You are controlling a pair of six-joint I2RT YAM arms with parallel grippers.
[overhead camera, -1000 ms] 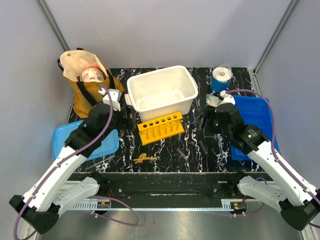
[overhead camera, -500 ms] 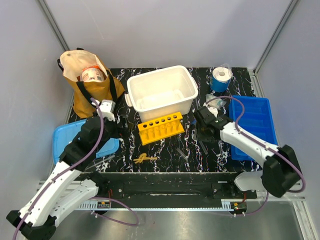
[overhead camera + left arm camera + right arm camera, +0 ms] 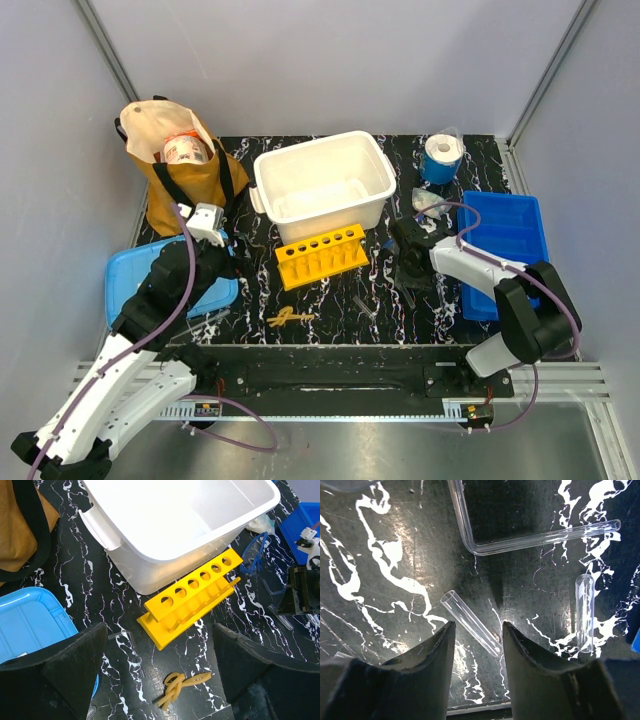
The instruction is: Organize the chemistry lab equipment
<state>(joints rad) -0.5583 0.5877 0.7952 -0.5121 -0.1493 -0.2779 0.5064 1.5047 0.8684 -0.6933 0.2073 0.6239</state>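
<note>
In the right wrist view a short clear tube [image 3: 470, 622] lies slanted on the black marbled table, between the fingers of my right gripper [image 3: 477, 630]. The jaws stand partly open around it, with a small gap on each side. A bent glass tube [image 3: 520, 542] and another short tube [image 3: 584, 612] lie just beyond. My left gripper [image 3: 159, 627] hangs wide open and empty above the yellow-orange knotted piece [image 3: 182, 687] and a thin bent tube [image 3: 127, 647]. A looped blue cord lies right of the yellow rack [image 3: 322, 255]. From above, my right gripper [image 3: 412, 268] is low over the table.
A white bin [image 3: 322, 185] stands behind the yellow rack. The brown cloth bag [image 3: 175, 170] is at the back left, a light blue lid [image 3: 135, 280] under my left arm, a dark blue tray [image 3: 505, 245] at the right and a blue roll [image 3: 440, 158] behind it.
My right gripper has come down and narrowed around the short tube, its arm folding inward. My left arm has barely moved.
</note>
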